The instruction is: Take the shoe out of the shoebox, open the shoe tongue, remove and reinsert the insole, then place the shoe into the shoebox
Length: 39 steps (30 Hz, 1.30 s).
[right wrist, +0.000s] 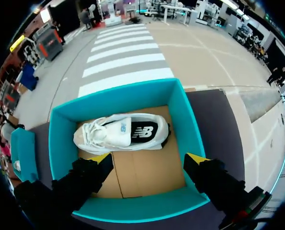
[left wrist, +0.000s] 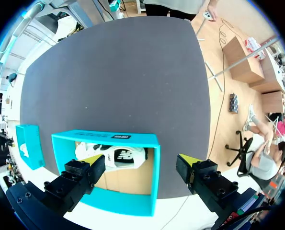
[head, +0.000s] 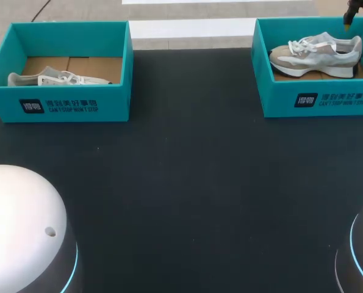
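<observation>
Above the right shoebox (right wrist: 180, 112): my right fingers (right wrist: 100, 159), spread, empty; left fingers (left wrist: 95, 159) likewise. Risk: skewed grasp drags shoebox with sneaker (right wrist: 120, 133).

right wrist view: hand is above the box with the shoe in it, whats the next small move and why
Probably ease the right hand down and slightly forward onto the shoe. The hand is open and hovers over the shoebox, and the shoe lies inside just ahead of it, not yet touched.
</observation>
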Motion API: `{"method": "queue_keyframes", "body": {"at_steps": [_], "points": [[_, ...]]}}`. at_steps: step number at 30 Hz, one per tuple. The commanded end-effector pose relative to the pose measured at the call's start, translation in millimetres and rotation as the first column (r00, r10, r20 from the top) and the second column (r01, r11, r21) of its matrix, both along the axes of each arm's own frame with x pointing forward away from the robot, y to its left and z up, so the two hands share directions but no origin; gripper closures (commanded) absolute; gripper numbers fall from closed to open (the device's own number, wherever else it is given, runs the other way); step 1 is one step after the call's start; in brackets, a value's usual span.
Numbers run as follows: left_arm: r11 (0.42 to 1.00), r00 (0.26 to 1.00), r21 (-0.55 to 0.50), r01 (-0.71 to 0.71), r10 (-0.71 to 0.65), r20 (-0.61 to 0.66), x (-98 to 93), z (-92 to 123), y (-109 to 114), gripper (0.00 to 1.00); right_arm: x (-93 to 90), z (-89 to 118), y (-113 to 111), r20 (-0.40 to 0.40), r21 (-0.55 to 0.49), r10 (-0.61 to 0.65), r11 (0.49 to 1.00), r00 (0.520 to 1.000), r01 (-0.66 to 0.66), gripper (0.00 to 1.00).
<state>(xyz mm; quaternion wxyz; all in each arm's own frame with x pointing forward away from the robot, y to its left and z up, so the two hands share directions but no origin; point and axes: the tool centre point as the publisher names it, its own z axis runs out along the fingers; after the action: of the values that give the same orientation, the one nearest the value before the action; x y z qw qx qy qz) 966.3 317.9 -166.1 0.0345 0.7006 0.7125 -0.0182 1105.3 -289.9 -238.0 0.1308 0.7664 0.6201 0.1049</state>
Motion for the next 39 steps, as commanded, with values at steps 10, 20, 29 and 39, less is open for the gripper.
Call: {"method": "queue_keyframes", "body": {"at_steps": [10, 20, 29, 39], "points": [[1.0, 1.0, 0.003, 0.0, 0.0, 0.004, -1.9, 0.2, -0.2, 0.0, 43.5, -37.9, -17.2, -0.197, 0.012, -0.045, 0.999, 0.979, 0.048, 0.0], [1.0, 1.0, 0.003, 0.0, 0.0, 0.004, -1.9, 0.2, -0.2, 0.0, 58.7, -65.1, -19.7, -0.267, 0.001, -0.041, 0.999, 0.963, 0.043, 0.36], [1.0, 1.0, 0.003, 0.0, 0.0, 0.004, -1.9, 0.2, -0.2, 0.0, 58.1, -76.4, -29.3, -0.277, -0.04, -0.058, 0.998, 0.959, 0.049, 0.5], [1.0, 1.0, 0.003, 0.0, 0.0, 0.004, -1.9, 0.2, -0.2, 0.0, 59.8, -94.5, -39.2, -0.299, -0.096, -0.083, 0.994, 0.951, 0.057, 0.49]]}}
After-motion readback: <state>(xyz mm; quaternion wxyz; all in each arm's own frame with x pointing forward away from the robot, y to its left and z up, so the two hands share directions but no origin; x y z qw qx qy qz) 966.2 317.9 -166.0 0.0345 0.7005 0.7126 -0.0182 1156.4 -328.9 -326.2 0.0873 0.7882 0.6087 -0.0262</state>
